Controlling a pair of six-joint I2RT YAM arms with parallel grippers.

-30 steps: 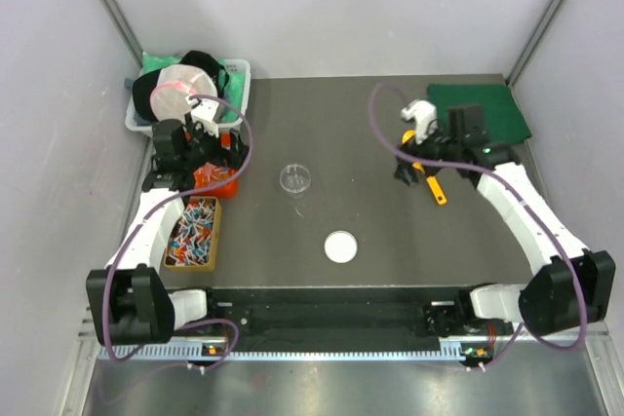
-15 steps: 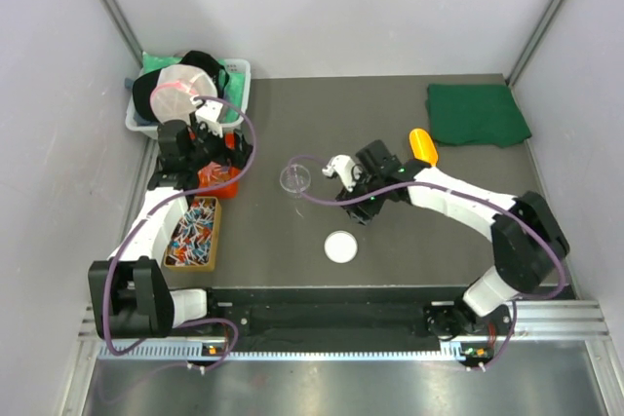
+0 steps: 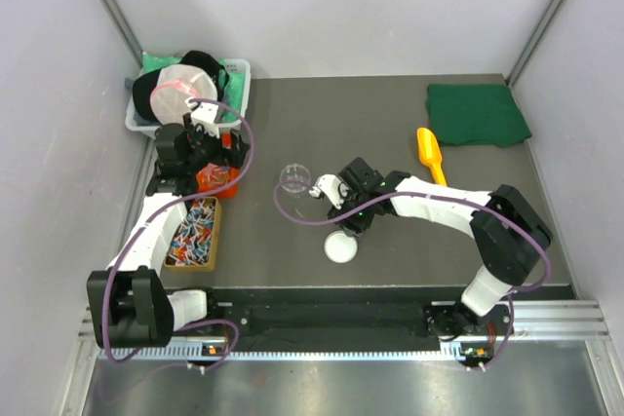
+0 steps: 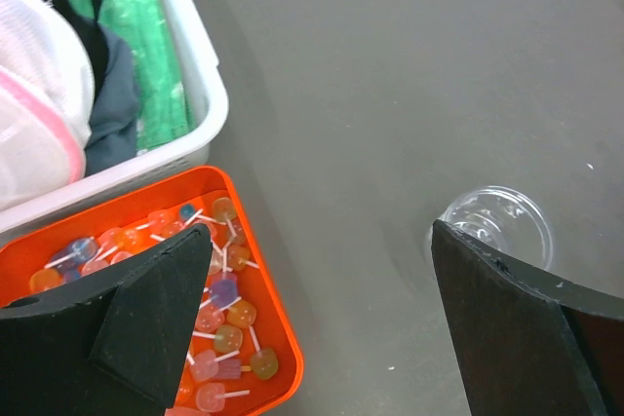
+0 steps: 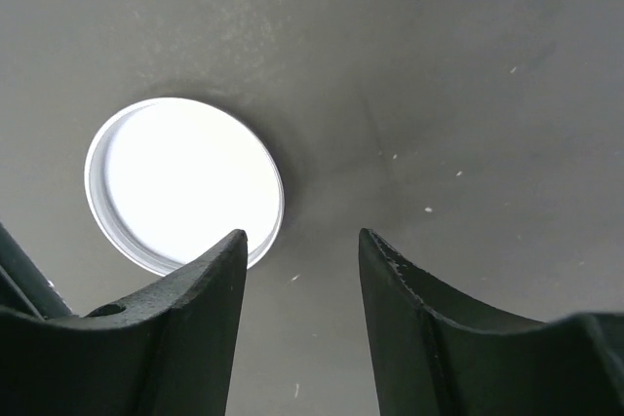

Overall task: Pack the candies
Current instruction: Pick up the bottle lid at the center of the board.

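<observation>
Left gripper (image 4: 317, 236): hung over the corner of the orange tray (image 4: 271, 291), jaws spread wide, holding nothing
Right gripper (image 5: 302, 241): reached low over the middle of the table (image 3: 390, 124), jaws partly apart with only bare tabletop between them, gripping nothing
White lid (image 5: 185, 182): lay flat on the table, just outside one finger of the right gripper, not between the jaws
Candies (image 3: 192, 233): heaped in the wooden box (image 3: 216, 236) at the table's left edge, on the near side of the orange tray
Lollipops (image 4: 224, 314): lay loose in the orange tray, which sat against the white bin (image 4: 195, 75)
Clear cup (image 4: 497, 226): stood upright on the table, between the two grippers
Orange scoop (image 3: 430, 155): lay on the table just beside the green cloth (image 3: 478, 112), well apart from both grippers
White bin: sat at the far left corner, stuffed with fabric
</observation>
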